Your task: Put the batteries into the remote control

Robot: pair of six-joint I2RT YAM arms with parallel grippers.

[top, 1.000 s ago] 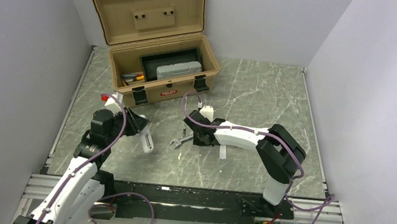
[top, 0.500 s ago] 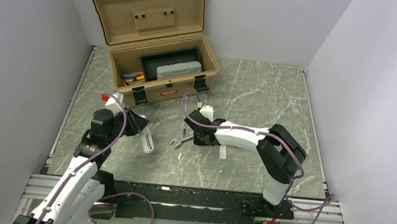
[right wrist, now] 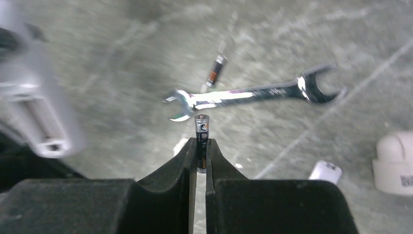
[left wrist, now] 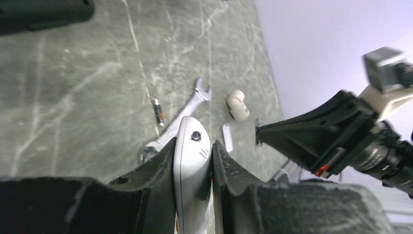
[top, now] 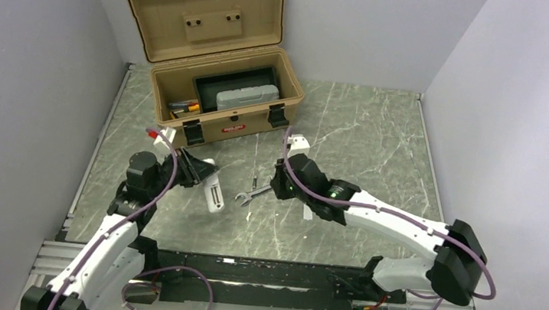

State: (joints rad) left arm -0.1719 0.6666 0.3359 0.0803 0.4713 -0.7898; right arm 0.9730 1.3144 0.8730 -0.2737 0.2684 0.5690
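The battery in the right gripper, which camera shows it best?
The right wrist view: the battery stands upright, pinched in the right gripper, close and sharp. In the top view that gripper covers it; the left wrist view shows the arm and this battery at its fingertips.

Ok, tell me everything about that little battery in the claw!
The battery is a slim black cylinder with a small orange and white mark and a silvery cap at its far end. It is pinched in the right claw, pointing out past the tips, with its near end visible between them. Only the claw is seen touching it.
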